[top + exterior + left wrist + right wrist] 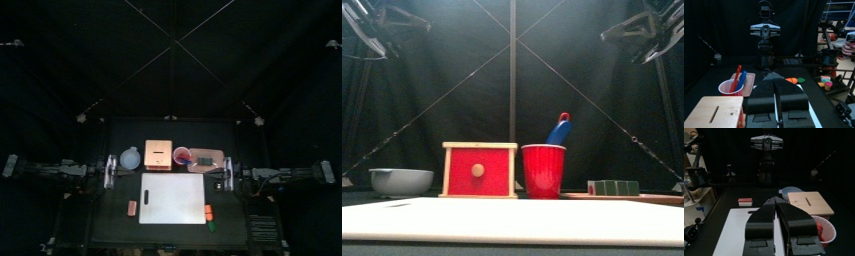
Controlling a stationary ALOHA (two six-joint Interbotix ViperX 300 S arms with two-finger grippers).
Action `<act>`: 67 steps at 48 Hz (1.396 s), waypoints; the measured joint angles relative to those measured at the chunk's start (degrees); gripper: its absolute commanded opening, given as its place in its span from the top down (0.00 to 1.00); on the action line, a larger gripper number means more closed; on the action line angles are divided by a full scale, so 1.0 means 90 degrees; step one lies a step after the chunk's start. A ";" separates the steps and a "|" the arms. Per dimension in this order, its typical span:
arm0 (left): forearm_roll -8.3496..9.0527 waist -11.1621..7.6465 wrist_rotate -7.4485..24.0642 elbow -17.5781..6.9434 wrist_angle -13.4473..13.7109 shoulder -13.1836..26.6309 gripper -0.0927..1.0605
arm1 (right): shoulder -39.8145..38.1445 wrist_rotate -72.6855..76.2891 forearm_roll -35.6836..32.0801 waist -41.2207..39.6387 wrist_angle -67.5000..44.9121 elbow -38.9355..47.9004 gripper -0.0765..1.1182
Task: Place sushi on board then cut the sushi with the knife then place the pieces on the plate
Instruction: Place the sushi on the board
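The dark green sushi roll (615,187) lies on the pink tray (209,158) at the back right. To its left stands a red cup (543,170) holding a blue knife (560,130) and a red knife (737,77). The white board (174,198) lies bare at the table's middle front. My left gripper (110,172) hangs shut and empty at the board's left, high above the table (775,80). My right gripper (230,172) mirrors it at the right, shut with nothing in it (777,202).
A wooden box (160,155) with a red drawer front (477,171) stands left of the cup, and a blue-grey bowl (130,158) left of that. A small red toy (132,208) lies left of the board. Orange (211,212) and green (211,225) toys lie at its right.
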 measured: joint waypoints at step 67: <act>0.0273 0.0215 0.0029 0.0244 -0.0771 0.0732 0.94 | 0.2363 -0.0254 -0.0332 -0.2510 0.4814 -0.1562 0.19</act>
